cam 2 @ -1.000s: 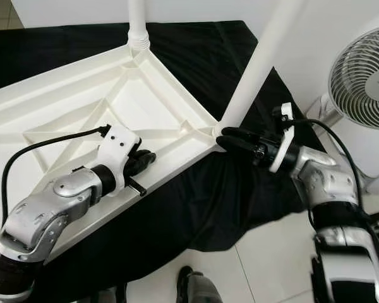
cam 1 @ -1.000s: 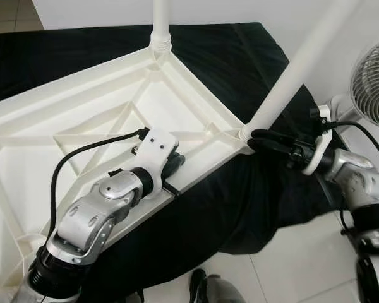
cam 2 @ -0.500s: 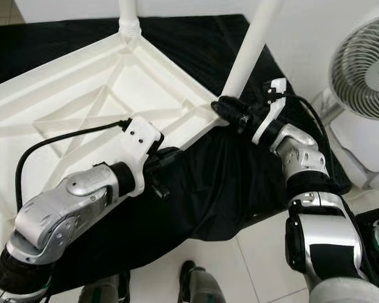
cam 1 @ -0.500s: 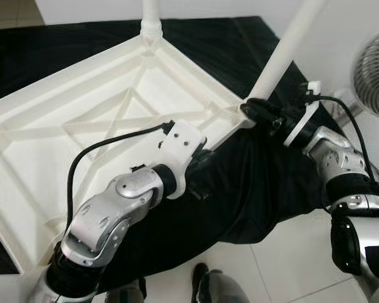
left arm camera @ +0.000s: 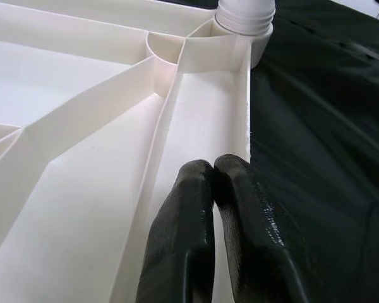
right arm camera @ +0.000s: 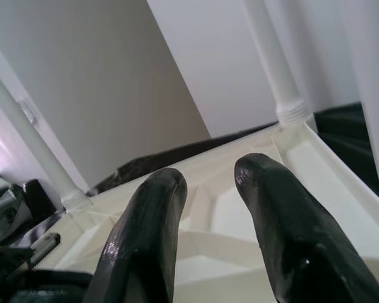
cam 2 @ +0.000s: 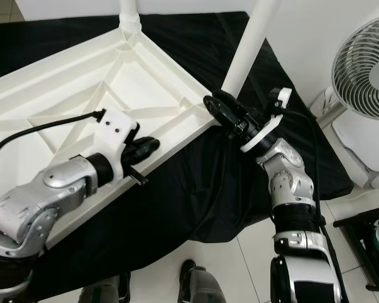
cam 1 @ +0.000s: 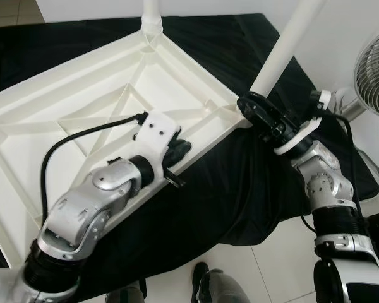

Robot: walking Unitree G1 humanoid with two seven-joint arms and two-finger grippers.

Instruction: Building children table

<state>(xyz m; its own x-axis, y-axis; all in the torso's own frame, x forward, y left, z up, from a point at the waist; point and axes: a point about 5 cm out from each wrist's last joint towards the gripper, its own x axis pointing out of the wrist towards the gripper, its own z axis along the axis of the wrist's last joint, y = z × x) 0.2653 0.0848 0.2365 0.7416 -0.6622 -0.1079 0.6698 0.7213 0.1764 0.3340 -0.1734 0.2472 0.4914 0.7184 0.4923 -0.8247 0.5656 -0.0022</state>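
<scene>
Left eye view: upturned white ribbed plastic table top on black cloth, white round legs upright in corners. Left gripper on its near rim, right gripper at the corner leg's base.
Left wrist view: fingers pressed together, holding nothing.
Right wrist view: fingers narrowly apart.

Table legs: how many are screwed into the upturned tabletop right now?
3 visible. One leg at the far corner, one leg at the near-right corner by the right gripper, one leg at another corner in the right wrist view. A fourth may be out of frame.
</scene>
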